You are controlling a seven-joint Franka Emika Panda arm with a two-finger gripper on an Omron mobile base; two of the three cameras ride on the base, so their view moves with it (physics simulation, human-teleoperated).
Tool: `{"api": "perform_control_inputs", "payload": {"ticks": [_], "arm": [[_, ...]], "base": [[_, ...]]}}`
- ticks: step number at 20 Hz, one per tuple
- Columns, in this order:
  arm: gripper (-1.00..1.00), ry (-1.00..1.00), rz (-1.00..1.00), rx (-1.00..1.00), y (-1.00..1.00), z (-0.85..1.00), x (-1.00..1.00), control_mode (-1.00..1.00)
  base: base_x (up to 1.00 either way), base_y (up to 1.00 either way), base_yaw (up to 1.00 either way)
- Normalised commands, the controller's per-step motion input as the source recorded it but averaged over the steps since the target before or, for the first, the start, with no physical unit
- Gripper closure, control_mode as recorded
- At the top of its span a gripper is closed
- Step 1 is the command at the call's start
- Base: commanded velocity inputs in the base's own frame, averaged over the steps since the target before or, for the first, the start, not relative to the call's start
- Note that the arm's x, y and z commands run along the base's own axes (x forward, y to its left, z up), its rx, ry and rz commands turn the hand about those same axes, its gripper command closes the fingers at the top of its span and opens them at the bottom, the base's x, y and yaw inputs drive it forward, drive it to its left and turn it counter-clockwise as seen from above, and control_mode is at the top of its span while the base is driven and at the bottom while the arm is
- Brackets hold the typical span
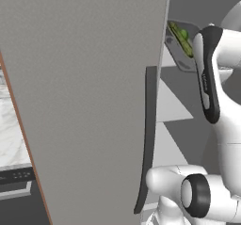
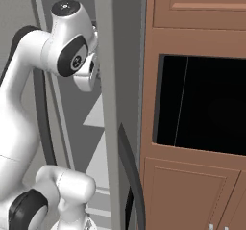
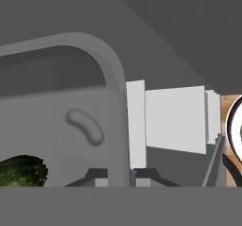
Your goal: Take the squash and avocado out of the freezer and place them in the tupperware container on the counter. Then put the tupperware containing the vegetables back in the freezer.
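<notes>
Carrying the shallow dark grey rectangular tupperware container [image 3: 61, 102] into the tall matte grey freezer [image 1: 84, 101] seems to be the step in hand, and it calls for keeping the tub level so nothing rolls out, clearing the door edge and its long dark vertical handle [image 1: 148, 139], and setting it flat on a pale grey inner shelf [image 1: 172, 108] before letting go. In the hand view the two dark fingertips of the gripper [image 3: 119, 177] sit closed on the tub's raised rim, one each side of the wall. A dark green vegetable [image 3: 21, 172] lies inside, at the near left. In the left base view the tub [image 1: 181, 47] appears tilted, high inside the compartment, with green produce [image 1: 181, 36] in it. The white arm stands upright beside the open door, forearm raised, wrist bent inward.
</notes>
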Motion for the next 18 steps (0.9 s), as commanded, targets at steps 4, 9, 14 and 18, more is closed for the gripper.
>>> {"api": "perform_control_inputs", "payload": {"ticks": [4,9,14,18], "arm": [[1.0,-0.06,0.0,0.02,0.0,-0.14,0.72,-1.0],[1.0,-0.08,0.01,0.0,0.0,-0.14,0.71,-1.0],[1.0,-0.05,0.05,0.0,-0.06,-0.08,0.71,-1.0],[1.0,-0.02,0.04,0.0,-0.07,-0.07,0.76,-1.0]], "base": [[0.0,0.0,0.0],[0.0,0.0,0.0],[0.0,0.0,0.0],[0.0,0.0,0.0]]}}
